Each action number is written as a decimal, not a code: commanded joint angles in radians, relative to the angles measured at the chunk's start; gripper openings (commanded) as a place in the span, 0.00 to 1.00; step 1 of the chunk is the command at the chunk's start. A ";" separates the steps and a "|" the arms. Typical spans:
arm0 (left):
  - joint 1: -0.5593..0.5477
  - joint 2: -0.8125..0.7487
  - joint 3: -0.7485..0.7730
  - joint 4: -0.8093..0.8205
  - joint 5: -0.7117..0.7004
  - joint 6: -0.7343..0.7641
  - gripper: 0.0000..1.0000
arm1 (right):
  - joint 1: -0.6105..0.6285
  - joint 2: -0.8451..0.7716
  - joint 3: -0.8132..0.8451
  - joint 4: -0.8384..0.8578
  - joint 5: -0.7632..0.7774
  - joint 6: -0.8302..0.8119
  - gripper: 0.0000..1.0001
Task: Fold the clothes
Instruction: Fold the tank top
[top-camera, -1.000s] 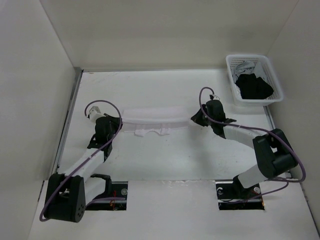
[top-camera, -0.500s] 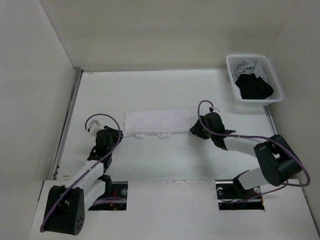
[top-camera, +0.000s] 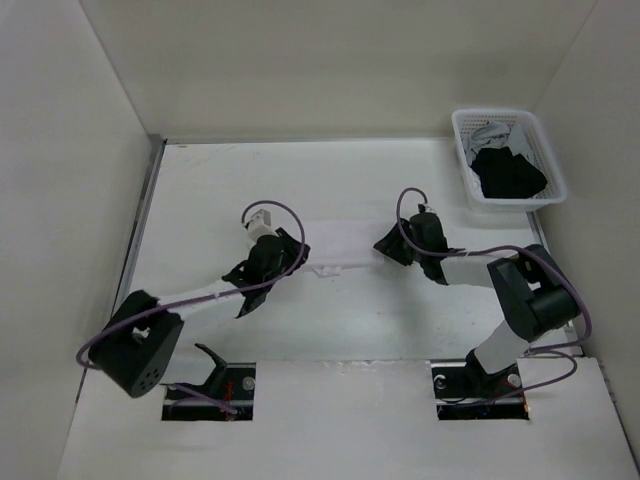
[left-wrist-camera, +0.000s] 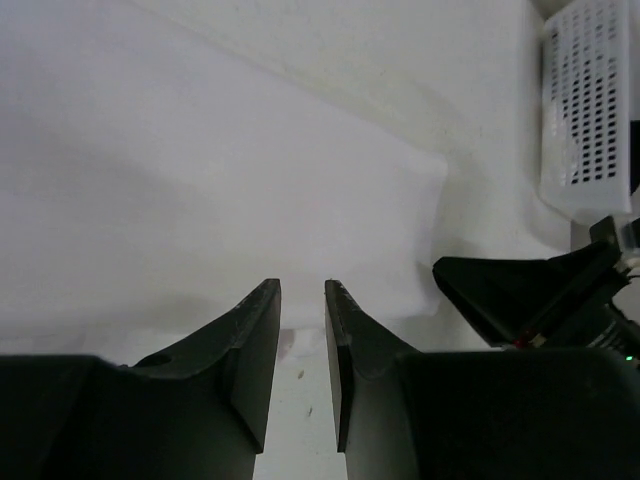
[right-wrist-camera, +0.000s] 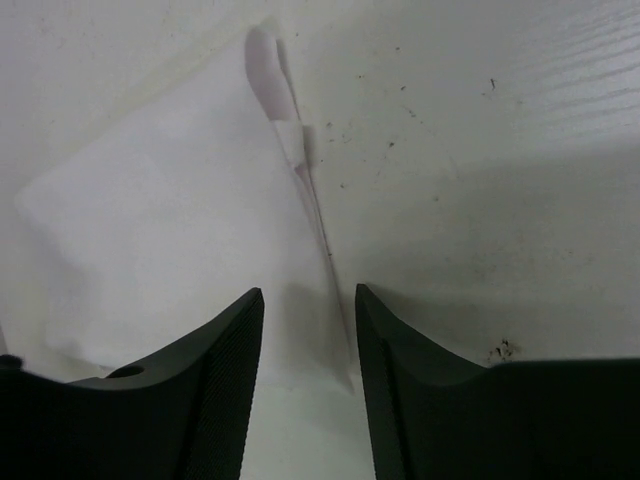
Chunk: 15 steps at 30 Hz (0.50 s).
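1. The soft, thin white sleeveless garment (top-camera: 335, 240) lies folded on the white table (top-camera: 200, 190) between the left gripper (left-wrist-camera: 302, 290) and right gripper (right-wrist-camera: 308, 295), both parted and holding nothing
2. A finger snagging its edge could drag the fold open
3. The right wrist view shows a loose edge flap (right-wrist-camera: 290, 140) sticking out

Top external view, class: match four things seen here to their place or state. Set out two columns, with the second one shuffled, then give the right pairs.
Column one
1. white garment
2. black cloth
3. white lattice basket
4. right claw

Column two
A. at the far right corner of the table
B. open, at the garment's right end
C. lying inside the basket
D. flat near the middle of the table

Pairs: 1-D, 2-C, 3-A, 4-B
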 joint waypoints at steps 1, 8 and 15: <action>-0.041 0.117 0.026 0.130 -0.021 -0.038 0.23 | 0.000 0.042 0.018 0.067 -0.068 0.057 0.45; -0.036 0.204 -0.048 0.201 0.019 -0.079 0.20 | -0.036 0.123 -0.019 0.188 -0.121 0.149 0.31; -0.058 0.172 -0.118 0.192 0.037 -0.116 0.19 | -0.059 0.079 -0.080 0.301 -0.073 0.186 0.10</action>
